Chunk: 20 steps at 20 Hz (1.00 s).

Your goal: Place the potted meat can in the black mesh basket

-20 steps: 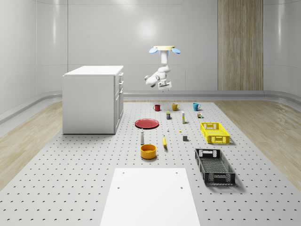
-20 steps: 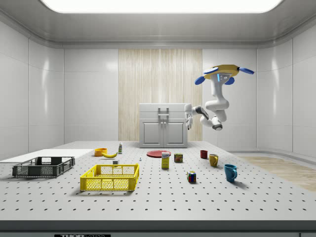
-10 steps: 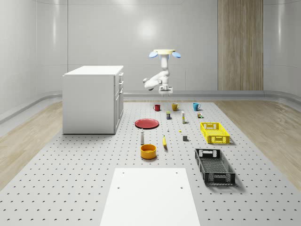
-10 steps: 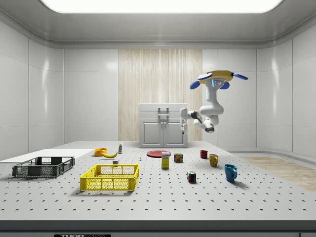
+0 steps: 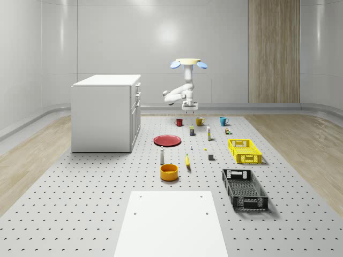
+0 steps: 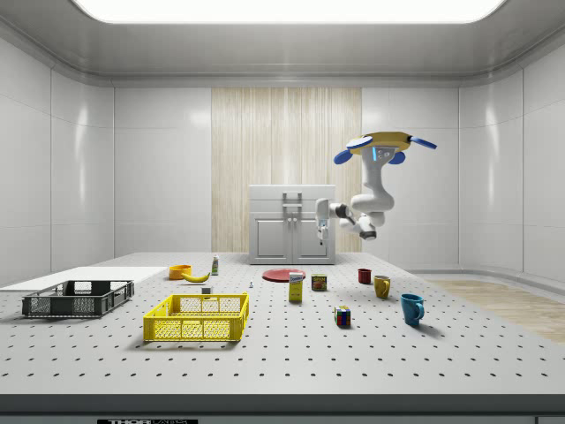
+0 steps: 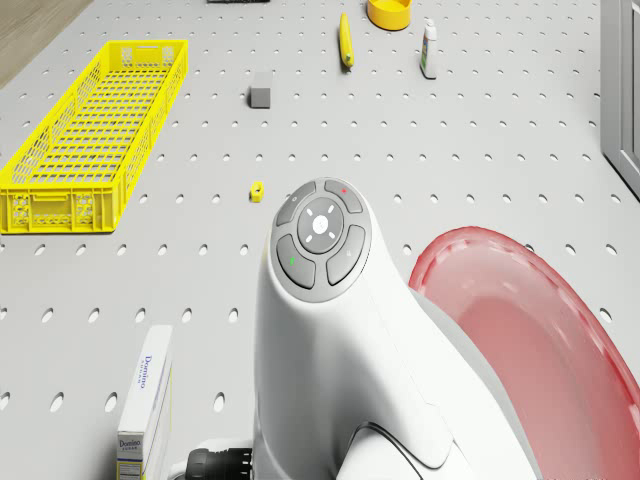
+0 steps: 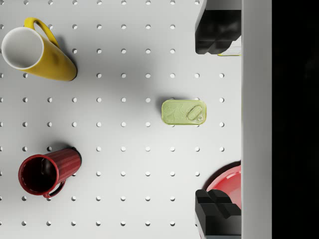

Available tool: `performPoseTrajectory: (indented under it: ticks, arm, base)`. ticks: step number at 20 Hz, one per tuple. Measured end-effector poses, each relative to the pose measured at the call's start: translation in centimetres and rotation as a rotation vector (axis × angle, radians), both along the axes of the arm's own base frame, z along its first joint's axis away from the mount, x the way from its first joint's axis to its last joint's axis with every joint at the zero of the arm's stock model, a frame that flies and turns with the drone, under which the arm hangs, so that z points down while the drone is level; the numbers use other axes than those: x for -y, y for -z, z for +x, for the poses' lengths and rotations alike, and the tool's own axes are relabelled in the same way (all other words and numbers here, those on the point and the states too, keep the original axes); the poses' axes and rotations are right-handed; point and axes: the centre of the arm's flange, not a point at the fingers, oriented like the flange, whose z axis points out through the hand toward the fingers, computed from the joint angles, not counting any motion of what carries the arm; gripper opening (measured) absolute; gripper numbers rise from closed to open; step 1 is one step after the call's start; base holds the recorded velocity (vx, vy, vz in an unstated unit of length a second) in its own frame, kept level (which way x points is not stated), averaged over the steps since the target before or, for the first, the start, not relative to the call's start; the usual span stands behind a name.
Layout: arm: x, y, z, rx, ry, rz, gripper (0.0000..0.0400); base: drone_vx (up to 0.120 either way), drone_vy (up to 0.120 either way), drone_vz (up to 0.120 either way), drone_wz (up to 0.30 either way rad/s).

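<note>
1. While the gripper [image 8: 218, 122] hangs in the air pointing straight down, its two black fingers [image 8: 218, 32] are spread wide with nothing between them, so it's open and empty
2. Looking through the wrist view, the potted meat can [image 8: 184, 112] sits on the perforated table [image 8: 124, 209] right below, a bit off the line between the fingers but close. It's upright, pull-tab lid facing the camera
3. Neighbours: a yellow mug [image 8: 37, 52] and a red mug [image 8: 47, 172] on the table, well clear of the can, and the red plate [image 8: 228, 183] peeking in past the lower finger
4. In the side view the drone [image 6: 385, 144] hovers high above the mugs-and-can end of the table, arm bent so the hand hangs above the can [image 6: 319, 282], well apart from it
5. The black mesh basket [image 5: 244, 189] is way over at the other end of the table, past the yellow basket [image 5: 244, 151]
6. So I'd call this the approach step, nothing grabbed yet. Next move probably needs a small nudge to centre the can between the fingers, then a straight descent and a squeeze across its narrow sides. Whole carry to the basket is still to do
</note>
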Motion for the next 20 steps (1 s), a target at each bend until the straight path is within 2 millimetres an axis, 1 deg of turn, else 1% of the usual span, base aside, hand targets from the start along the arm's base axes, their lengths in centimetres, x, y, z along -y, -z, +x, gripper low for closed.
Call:
performPoseTrajectory:
  ticks: [1,18,20]
  arm:
    - [0.01,0.0,0.0,0.0,0.0,-0.001,0.04]
    - [0.04,0.01,0.0,0.0,0.0,-0.004,0.04]
    - [0.04,0.01,0.0,0.0,0.0,-0.004,0.04]
  base:
    - [0.12,0.0,-0.04,0.0]
    - [0.0,0.0,-0.12,0.0]
    - [0.1,0.0,-0.12,0.0]
